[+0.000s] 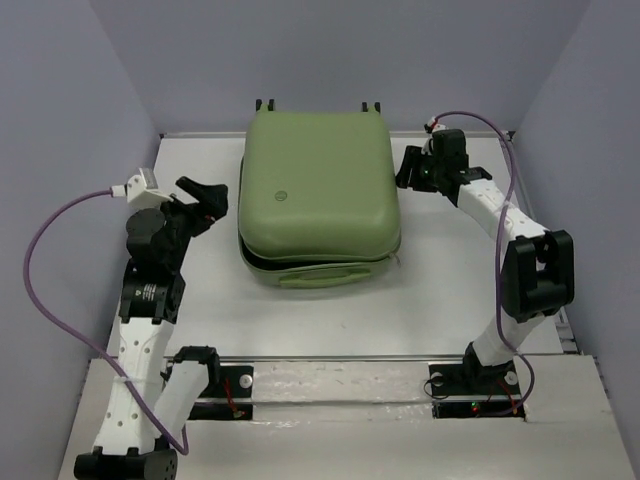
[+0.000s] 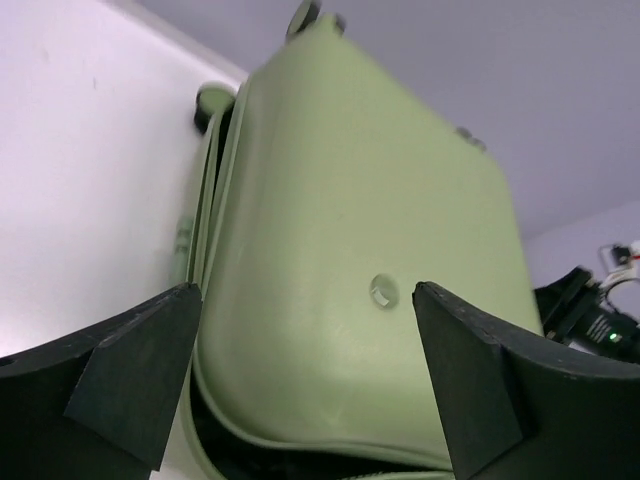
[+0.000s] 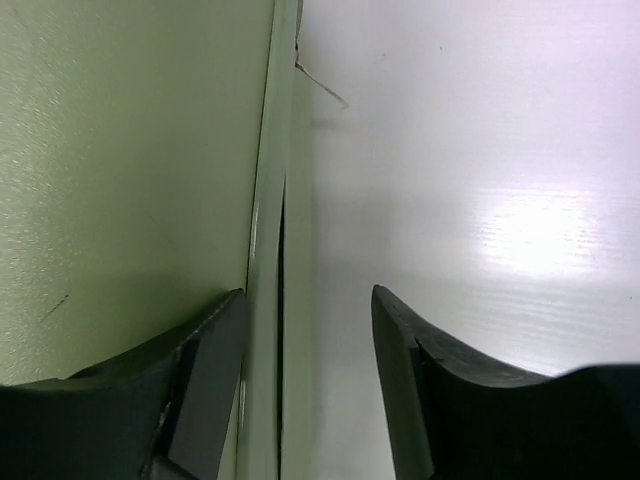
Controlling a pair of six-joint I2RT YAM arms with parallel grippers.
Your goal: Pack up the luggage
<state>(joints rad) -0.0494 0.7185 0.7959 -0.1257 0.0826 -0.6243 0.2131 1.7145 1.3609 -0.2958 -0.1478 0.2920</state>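
Observation:
The pale green hard-shell luggage (image 1: 318, 195) lies flat at the back middle of the white table, lid down, with a narrow dark gap along its front edge. Its round logo (image 1: 282, 196) faces up, and black wheels (image 1: 264, 104) stick out at the back. My left gripper (image 1: 212, 203) is open and empty just left of the case; the left wrist view shows the shell (image 2: 350, 250) and logo (image 2: 383, 291) between its fingers. My right gripper (image 1: 408, 170) is open at the case's right edge; the right wrist view shows the rim seam (image 3: 272, 250) between its fingers.
Grey walls enclose the table (image 1: 430, 300) at the back and both sides. A purple cable (image 1: 45, 270) loops off the left arm and another (image 1: 480, 125) arches over the right arm. A metal rail (image 1: 340, 360) with the arm bases runs along the near edge.

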